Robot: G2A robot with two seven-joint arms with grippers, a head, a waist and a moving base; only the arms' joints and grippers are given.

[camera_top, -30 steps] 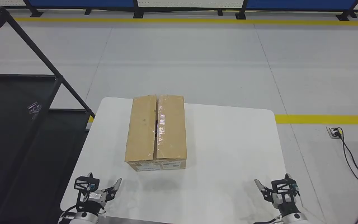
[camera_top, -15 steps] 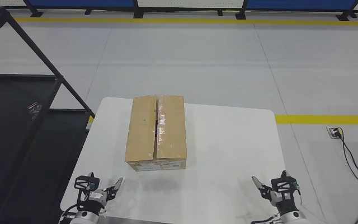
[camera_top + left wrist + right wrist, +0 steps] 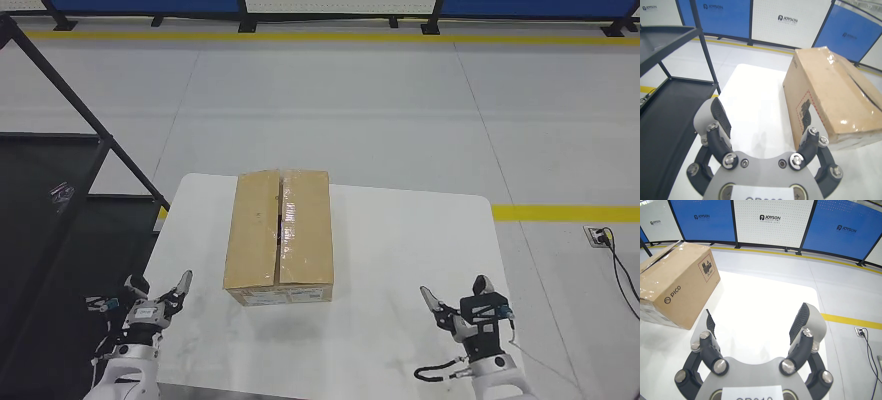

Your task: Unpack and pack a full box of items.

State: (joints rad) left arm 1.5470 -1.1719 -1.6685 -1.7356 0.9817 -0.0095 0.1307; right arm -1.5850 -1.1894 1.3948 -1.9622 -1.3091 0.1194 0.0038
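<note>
The taped, closed box (image 3: pixel 280 237) sits left of centre on the tabletop (image 3: pixel 410 260), with white surface stretching wide to its right. Left jaws hang open by the near-left edge, beside a black rack (image 3: pixel 60 240); right jaws open near-right.

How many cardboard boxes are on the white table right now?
1. The brown cardboard box, flaps closed, sits on the white table, in its far half, toward the robot's left side. Its contents are hidden.
</note>
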